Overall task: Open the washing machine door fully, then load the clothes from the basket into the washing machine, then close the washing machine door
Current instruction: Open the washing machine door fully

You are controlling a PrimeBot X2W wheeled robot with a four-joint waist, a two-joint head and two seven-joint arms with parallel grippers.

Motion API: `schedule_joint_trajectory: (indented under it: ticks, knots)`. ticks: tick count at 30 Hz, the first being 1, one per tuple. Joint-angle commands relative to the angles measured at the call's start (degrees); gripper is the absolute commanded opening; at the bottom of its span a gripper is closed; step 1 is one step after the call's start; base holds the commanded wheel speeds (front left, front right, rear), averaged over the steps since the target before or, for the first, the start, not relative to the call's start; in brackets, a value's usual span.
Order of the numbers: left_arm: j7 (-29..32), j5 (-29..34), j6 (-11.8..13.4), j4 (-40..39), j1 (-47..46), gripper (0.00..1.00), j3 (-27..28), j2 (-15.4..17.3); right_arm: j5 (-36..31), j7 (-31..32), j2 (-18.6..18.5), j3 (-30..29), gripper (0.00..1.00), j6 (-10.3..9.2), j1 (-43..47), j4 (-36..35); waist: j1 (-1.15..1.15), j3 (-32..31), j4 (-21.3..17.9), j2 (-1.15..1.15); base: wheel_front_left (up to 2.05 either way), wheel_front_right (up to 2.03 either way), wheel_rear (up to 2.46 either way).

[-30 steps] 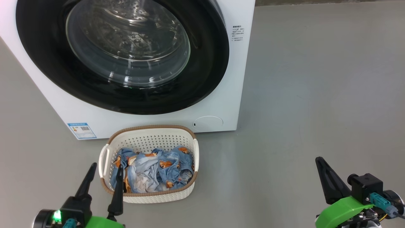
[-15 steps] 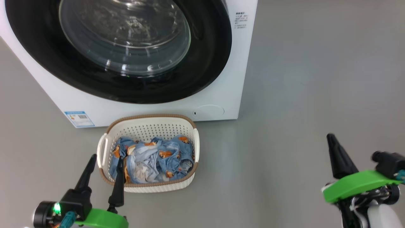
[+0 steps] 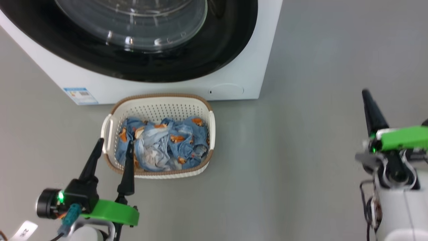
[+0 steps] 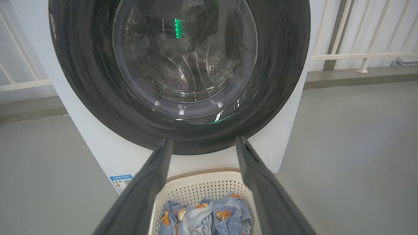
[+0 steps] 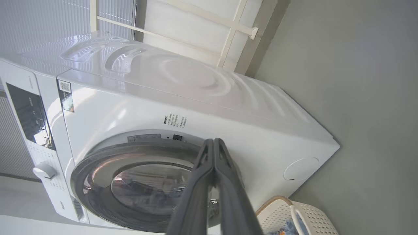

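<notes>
Bare grey floor [image 3: 301,140]: basket [image 3: 160,97] of clothes [image 3: 167,147] parked just before the washing machine [image 3: 157,87], handy for loading; washing machine door [image 3: 227,43] ajar. Left pincer [image 3: 115,142] apart near the basket, right pincer [image 5: 213,143] together, probably door-bound.

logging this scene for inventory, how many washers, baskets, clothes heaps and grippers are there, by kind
washing machine: 1
basket: 1
clothes heap: 1
grippers: 2 (left gripper, right gripper)
total: 5
</notes>
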Motion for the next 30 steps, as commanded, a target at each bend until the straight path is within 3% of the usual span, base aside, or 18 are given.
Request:
schedule_joint_trajectory:
  ticks: [1, 5, 13, 21, 30]
  knots:
    - [-0.5, 1.3, -0.5, -1.4, -2.4, 1.0, 1.6, 0.8, 4.1, 2.0, 0.1, 0.2, 0.0, -0.06, -4.2, 0.6, 0.0, 2.9, 1.2, 0.0, 0.0, 0.0, 0.0]
    - [-0.5, 1.6, -0.7, -1.8, -3.8, 1.0, 1.2, 0.4, 10.5, 6.2, 0.1, -2.5, 0.0, -0.06, -10.8, 5.6, 0.0, 5.0, 2.1, 0.0, 0.0, 0.0, 0.0]
    - [-0.5, 1.7, -1.2, -2.2, -5.5, 1.0, 0.9, -0.4, 16.7, 13.6, -1.3, -5.1, 0.0, -0.06, -24.0, 15.0, 0.0, 8.2, 3.5, 0.0, 0.0, 0.0, 0.0]
    - [-0.5, 3.0, -1.6, -2.1, -7.9, 1.0, -0.4, -0.8, 17.3, 19.3, -4.3, -3.5, 0.0, -0.06, -36.8, 23.1, 0.0, 11.3, 5.6, 0.0, 0.0, 0.0, 0.0]
    - [-0.5, 3.3, -2.0, -2.6, -9.6, 1.0, -1.4, -1.2, 16.0, 21.0, -5.5, -1.9, 0.0, -0.06, -48.3, 31.8, 0.0, 13.6, 7.4, 0.0, 0.0, 0.0, 0.0]
